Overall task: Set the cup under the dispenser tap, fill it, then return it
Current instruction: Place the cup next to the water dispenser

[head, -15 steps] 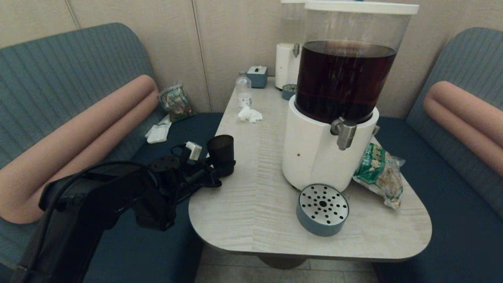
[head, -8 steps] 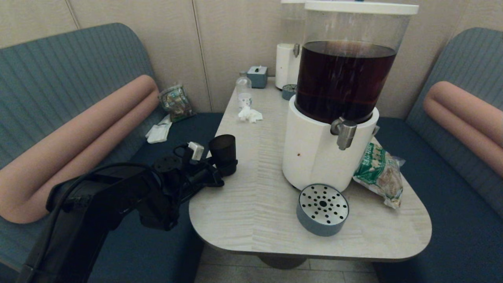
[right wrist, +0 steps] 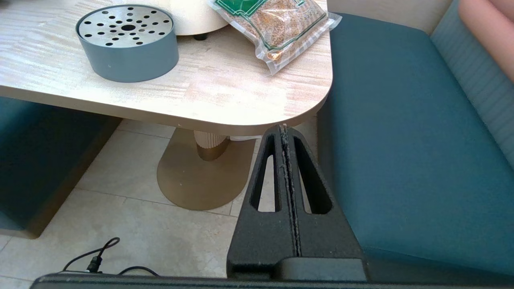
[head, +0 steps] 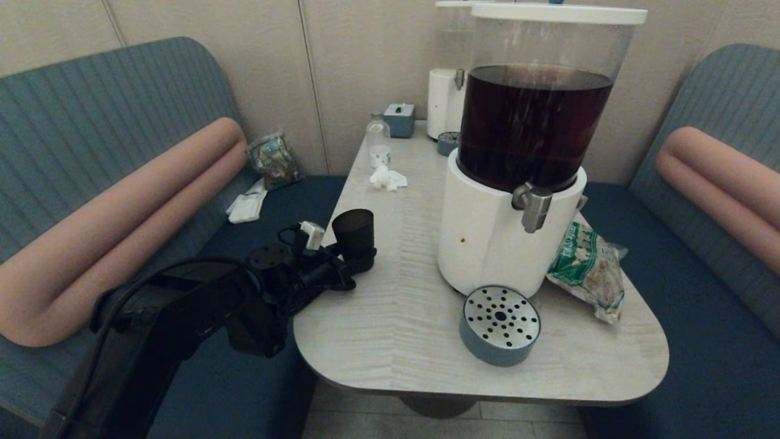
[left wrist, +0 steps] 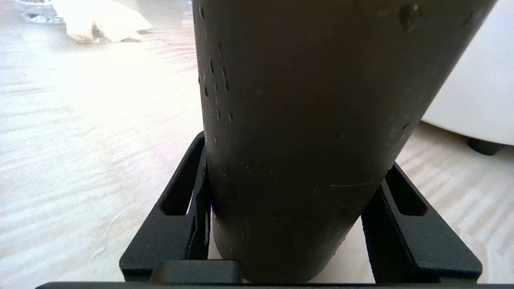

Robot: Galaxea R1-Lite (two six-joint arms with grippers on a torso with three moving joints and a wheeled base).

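The black cup [head: 354,234] stands upright near the table's left edge, its lower part between the fingers of my left gripper [head: 361,261], which is shut on it. In the left wrist view the cup [left wrist: 305,120] fills the middle, with a black finger [left wrist: 180,208] against each side. The dispenser tap [head: 534,206] projects from the white base [head: 487,238] of the big tank of dark brown liquid [head: 533,122], well to the right of the cup. My right gripper [right wrist: 284,127] is shut and empty, low beside the table's near right corner, out of the head view.
A round grey drip tray with a perforated steel top [head: 500,325] lies in front of the dispenser. A green snack bag [head: 588,268] lies right of it. Farther back are a crumpled tissue [head: 387,178], a small clear bottle [head: 378,140] and a second white dispenser [head: 445,103]. Benches flank the table [head: 378,317].
My left gripper has carried the cup a little to the right and farther onto the table, toward the dispenser. Nothing else has moved.
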